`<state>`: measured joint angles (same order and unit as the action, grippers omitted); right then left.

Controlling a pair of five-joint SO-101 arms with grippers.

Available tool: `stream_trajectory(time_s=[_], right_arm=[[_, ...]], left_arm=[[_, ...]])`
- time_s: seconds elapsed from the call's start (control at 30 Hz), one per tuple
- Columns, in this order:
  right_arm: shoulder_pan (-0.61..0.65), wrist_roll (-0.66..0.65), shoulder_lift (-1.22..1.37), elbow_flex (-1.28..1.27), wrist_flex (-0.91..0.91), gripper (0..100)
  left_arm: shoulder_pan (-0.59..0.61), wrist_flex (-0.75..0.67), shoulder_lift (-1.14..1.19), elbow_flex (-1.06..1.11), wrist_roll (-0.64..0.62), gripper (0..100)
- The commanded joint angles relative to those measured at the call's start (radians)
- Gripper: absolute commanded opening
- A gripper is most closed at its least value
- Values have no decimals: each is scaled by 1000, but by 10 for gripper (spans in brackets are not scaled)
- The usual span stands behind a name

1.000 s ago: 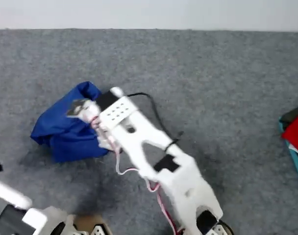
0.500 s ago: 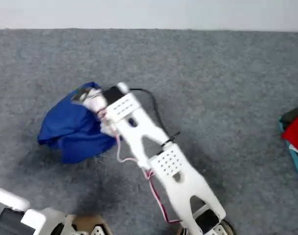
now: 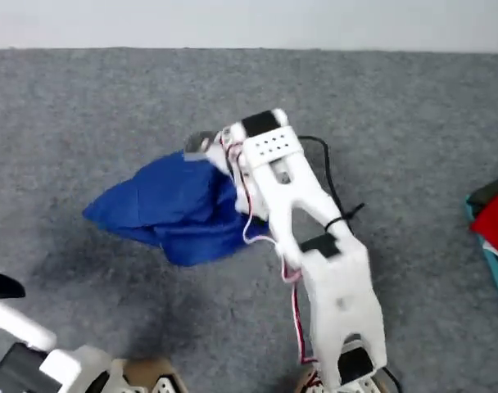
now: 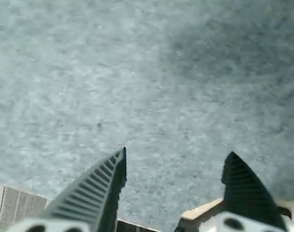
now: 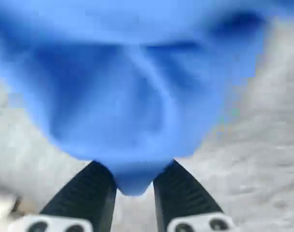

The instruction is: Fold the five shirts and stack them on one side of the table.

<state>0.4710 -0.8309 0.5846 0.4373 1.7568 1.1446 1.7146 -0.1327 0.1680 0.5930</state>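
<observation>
The right end effector (image 5: 133,169) is clenched on a fold of the crumpled blue cloth shirt (image 3: 179,209). The shirt trails from the grip onto the grey felt desk (image 3: 380,115), well apart from the red-and-teal pile of folded shirts (image 3: 493,225). The left end effector (image 4: 177,152) hangs released above bare desk. The shirt likely needs spreading flat, short of that pile, before any crease, with the free arm pinning the far hem.
</observation>
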Motion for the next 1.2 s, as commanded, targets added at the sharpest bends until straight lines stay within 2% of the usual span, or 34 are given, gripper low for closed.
stream_trajectory(time_s=[0.0,0.17,0.33,0.4,0.47,0.57,0.63,0.8,0.9,1.03,1.17], right_arm=[[68,-101,-348,-405,41,9],[127,-153,-699,-735,39,9],[145,-155,-944,-852,27,17],[140,-106,-992,-841,15,53],[139,-15,-1010,-813,15,146],[143,89,-1012,-756,27,313],[145,97,-1012,-721,39,375],[145,97,-1004,-674,22,341],[170,101,-926,-664,-71,328],[220,173,-705,-620,-186,329],[251,247,-446,-390,-214,329]], left_arm=[[-41,-40,-38,28,3,301],[-75,-63,-37,44,3,301],[-124,-63,-37,44,2,301],[-147,-63,-37,44,-20,301],[-172,-63,-37,44,-51,301],[-204,-63,-37,44,-94,301],[-219,-61,-37,44,-109,301],[-226,-58,-37,44,-112,301],[-226,-55,-37,44,-112,301],[-221,-55,-37,44,-112,301],[-209,-54,-43,44,-112,301]])
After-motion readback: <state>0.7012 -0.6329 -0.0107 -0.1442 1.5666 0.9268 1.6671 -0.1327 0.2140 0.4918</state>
